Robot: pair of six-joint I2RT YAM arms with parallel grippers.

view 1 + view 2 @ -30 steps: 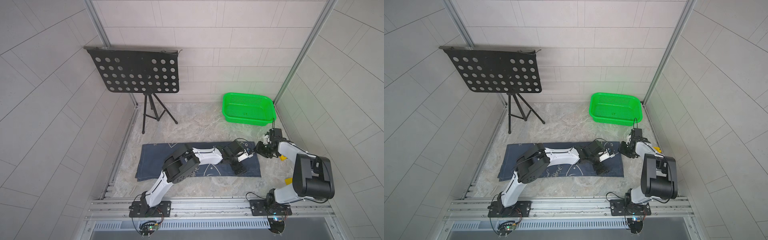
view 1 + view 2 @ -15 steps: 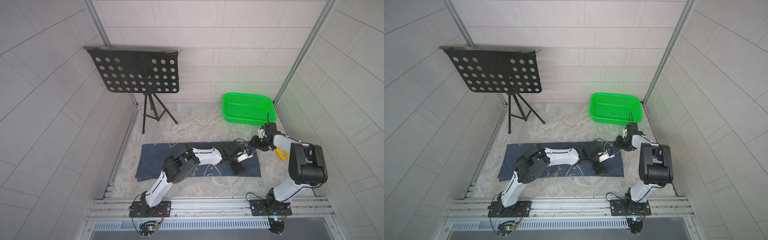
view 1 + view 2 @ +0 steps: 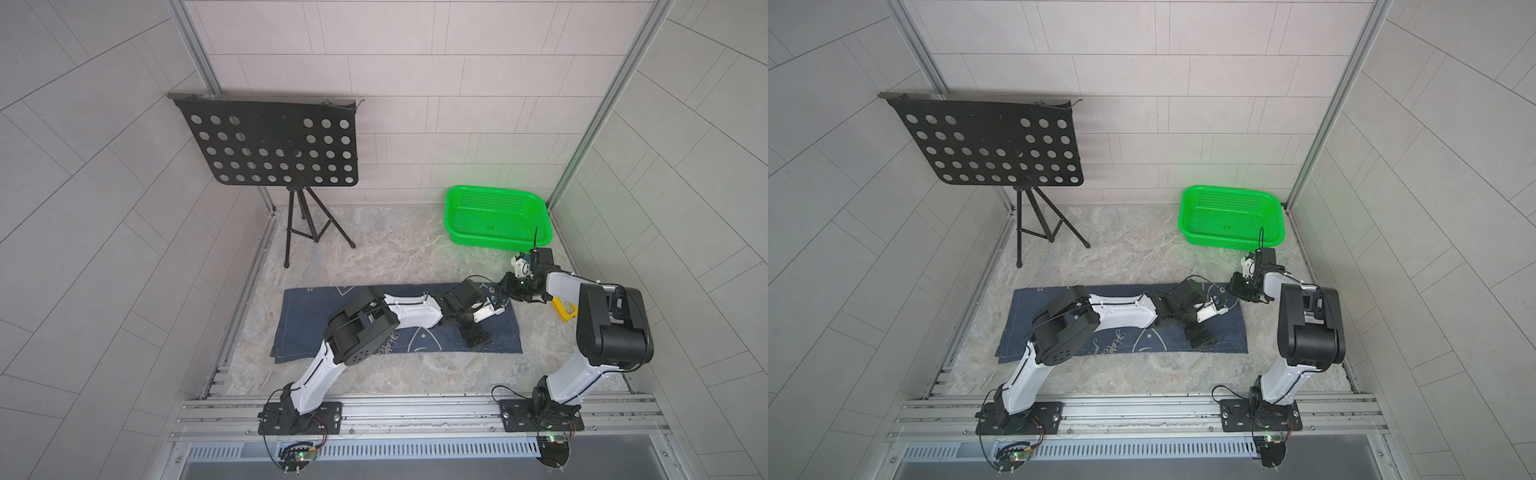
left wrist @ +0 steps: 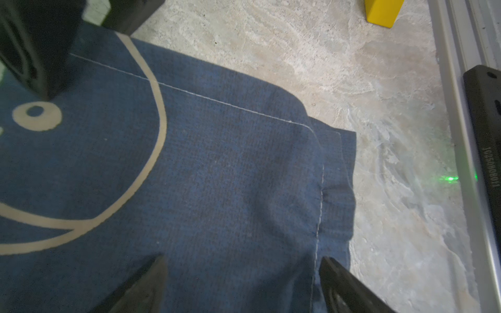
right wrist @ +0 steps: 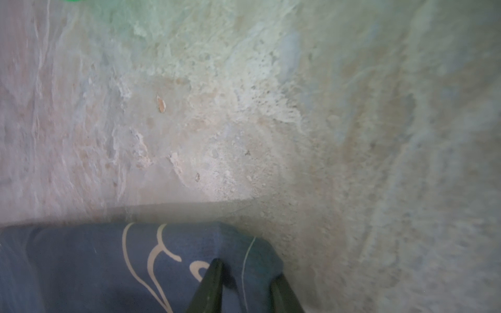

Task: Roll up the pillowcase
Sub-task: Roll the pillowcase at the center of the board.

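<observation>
The pillowcase (image 3: 299,320) (image 3: 1025,320), navy with pale line drawings, lies spread flat on the marble floor. My left gripper (image 3: 478,328) (image 3: 1202,330) hovers low over its right end. In the left wrist view its fingers stand wide open (image 4: 242,261) over bare cloth (image 4: 217,162), near the stitched seam. My right gripper (image 3: 505,291) (image 3: 1235,286) is at the cloth's far right corner. In the right wrist view its fingers (image 5: 248,271) stand close together with that corner (image 5: 162,257) bunched between them.
A green basket (image 3: 498,193) (image 3: 1229,191) stands at the back right, close behind the right gripper. A black music stand (image 3: 270,145) (image 3: 992,145) on a tripod stands at the back left. A yellow block (image 3: 564,309) (image 4: 382,13) lies right of the cloth.
My right gripper has swung left from the floor beside the cloth onto its far right corner, and its jaws have narrowed on the fabric. The left arm has stayed put.
</observation>
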